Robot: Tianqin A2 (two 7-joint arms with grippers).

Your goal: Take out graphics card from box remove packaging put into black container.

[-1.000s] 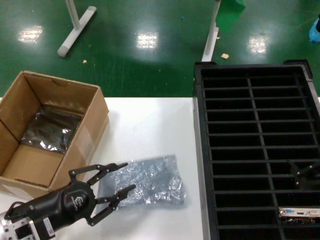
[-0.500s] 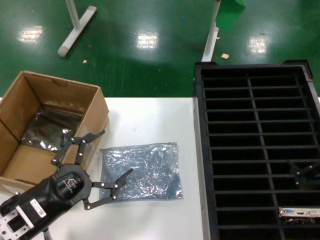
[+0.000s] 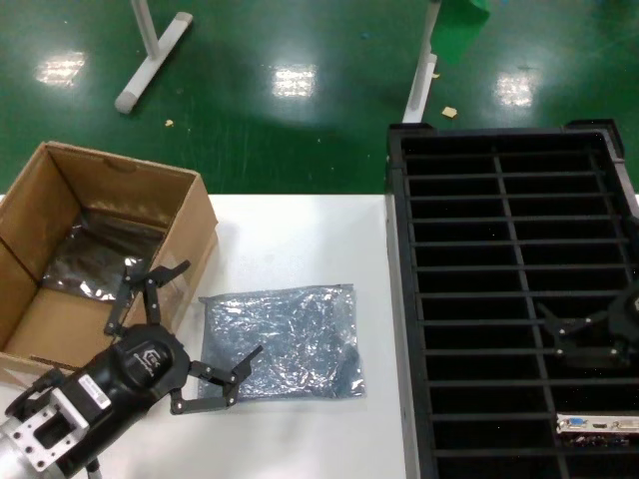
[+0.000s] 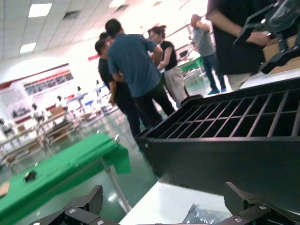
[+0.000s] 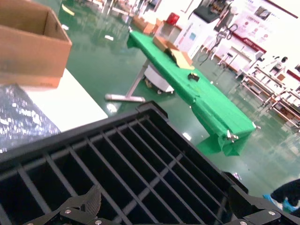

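I'm seeing the graphics card [image 3: 597, 425] sitting in a near slot of the black container [image 3: 409, 299], just under my right gripper [image 3: 589, 329], fingers spread. My left gripper [image 3: 185, 334], also spread wide, is hanging between the packaging [image 3: 290, 344] flat on the table [image 3: 300, 239] and the box [image 3: 100, 259].

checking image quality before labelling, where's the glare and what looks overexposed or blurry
Head view: ceiling lights glare as white patches on the glossy green floor, and the crinkly grey-silver plastic bag sparkles. Left wrist view: the background hall is washed out and soft behind the black ribbed plastic crate. Right wrist view: the far wall is overexposed.
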